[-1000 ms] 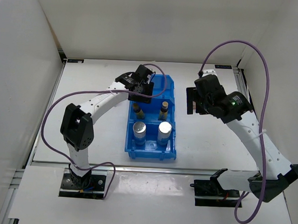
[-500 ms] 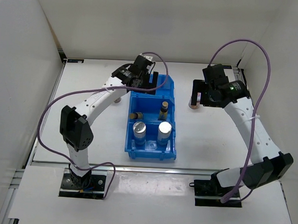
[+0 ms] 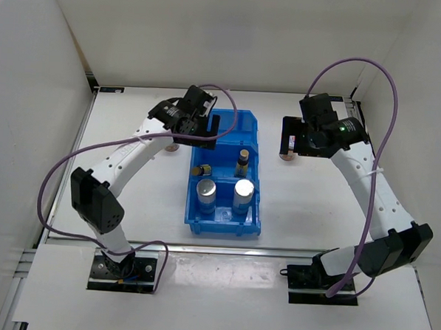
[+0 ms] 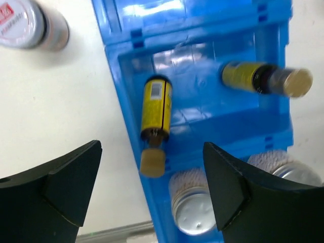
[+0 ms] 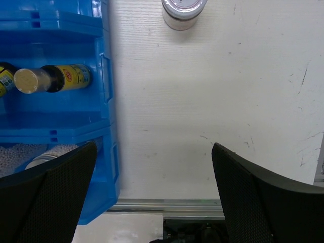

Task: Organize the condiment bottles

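Gaping wide and empty, the left end effector [image 4: 147,192] hovers over the blue bin [image 4: 114,91], whose middle compartment holds a brown bottle [image 4: 156,114] lying on its side, long axis top-to-bottom in frame, cork toward the bottom edge, while the right end effector [image 5: 152,197], equally wide, hangs over the desk [image 5: 202,101] below a white-lidded jar [image 5: 184,10].
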`<state>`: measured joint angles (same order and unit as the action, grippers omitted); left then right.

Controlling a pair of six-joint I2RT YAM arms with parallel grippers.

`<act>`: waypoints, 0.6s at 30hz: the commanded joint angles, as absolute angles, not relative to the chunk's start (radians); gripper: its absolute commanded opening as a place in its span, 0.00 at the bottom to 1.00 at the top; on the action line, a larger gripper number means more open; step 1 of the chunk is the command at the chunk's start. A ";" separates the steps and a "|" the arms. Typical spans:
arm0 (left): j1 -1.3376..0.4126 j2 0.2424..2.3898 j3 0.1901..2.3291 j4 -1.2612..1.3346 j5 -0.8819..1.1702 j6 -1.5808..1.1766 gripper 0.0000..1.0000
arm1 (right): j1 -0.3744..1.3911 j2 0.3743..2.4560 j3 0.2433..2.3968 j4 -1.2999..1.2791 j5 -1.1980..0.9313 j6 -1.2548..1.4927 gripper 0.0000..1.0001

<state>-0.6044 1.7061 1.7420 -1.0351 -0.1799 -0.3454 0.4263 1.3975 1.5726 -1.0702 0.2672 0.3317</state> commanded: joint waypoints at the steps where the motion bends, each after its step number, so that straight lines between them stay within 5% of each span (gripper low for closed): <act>1: -0.581 1.597 1.675 -1.074 -0.109 -0.360 0.90 | 0.422 1.367 1.557 -1.042 0.247 0.322 0.97; 18: -0.601 1.554 1.519 -1.074 -0.038 -0.425 0.80 | 0.422 1.347 1.528 -1.032 0.238 0.322 0.97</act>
